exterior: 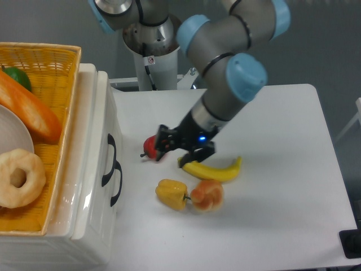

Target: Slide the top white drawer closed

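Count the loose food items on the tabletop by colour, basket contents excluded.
Yellow: 2, the banana and the yellow pepper
Orange: 1, the orange item touching the pepper
Red: 1, the red item next to the end effector
Total: 4

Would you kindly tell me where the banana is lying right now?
The banana lies on the white table near the picture's centre, just right of the tool and directly above the orange pastry.
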`<control>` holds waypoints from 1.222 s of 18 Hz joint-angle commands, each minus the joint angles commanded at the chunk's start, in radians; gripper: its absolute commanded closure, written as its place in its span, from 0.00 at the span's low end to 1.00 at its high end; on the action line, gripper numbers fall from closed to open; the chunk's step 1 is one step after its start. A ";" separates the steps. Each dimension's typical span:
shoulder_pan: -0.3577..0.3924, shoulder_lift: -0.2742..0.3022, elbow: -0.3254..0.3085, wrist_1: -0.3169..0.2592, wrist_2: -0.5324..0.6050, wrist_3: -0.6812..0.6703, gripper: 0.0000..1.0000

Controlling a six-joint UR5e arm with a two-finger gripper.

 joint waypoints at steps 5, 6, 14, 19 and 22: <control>0.077 -0.015 0.002 0.094 0.176 0.079 0.00; 0.083 -0.018 0.002 0.104 0.208 0.121 0.00; 0.141 -0.044 0.008 0.131 0.344 0.597 0.00; 0.195 -0.070 0.014 0.169 0.376 0.817 0.00; 0.204 -0.101 0.034 0.178 0.426 0.885 0.00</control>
